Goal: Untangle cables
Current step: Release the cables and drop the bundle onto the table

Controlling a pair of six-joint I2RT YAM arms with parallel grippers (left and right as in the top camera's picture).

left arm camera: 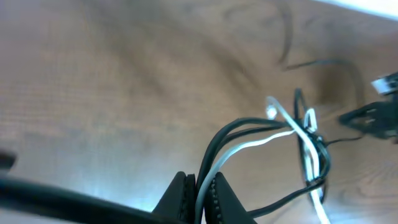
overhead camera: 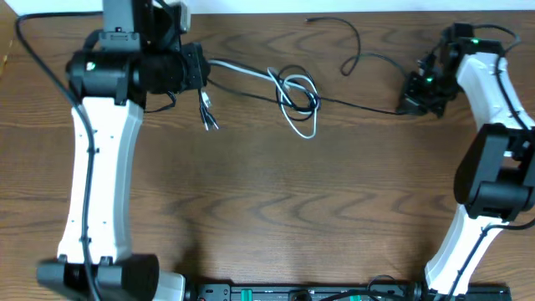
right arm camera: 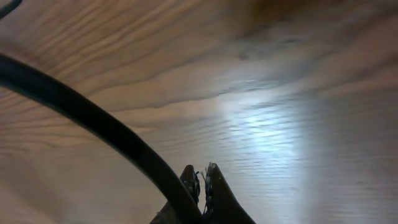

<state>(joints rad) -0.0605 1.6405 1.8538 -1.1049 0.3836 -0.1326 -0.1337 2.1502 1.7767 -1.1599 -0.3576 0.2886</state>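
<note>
In the air above the wooden table (overhead camera: pixel 267 209), toward its far edge and between the two arms, a tangle of cables (overhead camera: pixel 297 96): loops of a white cable (overhead camera: pixel 303 127) wound up with a black cable (overhead camera: pixel 351 104) in one loose knot. From the knot leftward, white and black strands side by side into the left gripper (overhead camera: pixel 199 71). In the left wrist view, fingers (left arm camera: pixel 181 200) pressed together with those same strands pinched between them, no gap to spare. Just below that gripper, a few loose plug ends (overhead camera: pixel 208 118) hanging in the air. From the knot rightward, the black cable stretched in a nearly straight line to the right gripper (overhead camera: pixel 411 102), low over the table at the right. In the right wrist view, fingertips (right arm camera: pixel 190 180) all but touching, only a sliver between them. Too dark and blurred there to make out the strand itself, though probably nipped, going by the taut line seen from overhead. Across that same view, a thick black arm wire (right arm camera: pixel 93 118) in the foreground, no part of the tangle. Farther back on the table, a second thin black cord (overhead camera: pixel 358 42) curling on its own from the far edge toward the right arm, clear of the knot.
</note>
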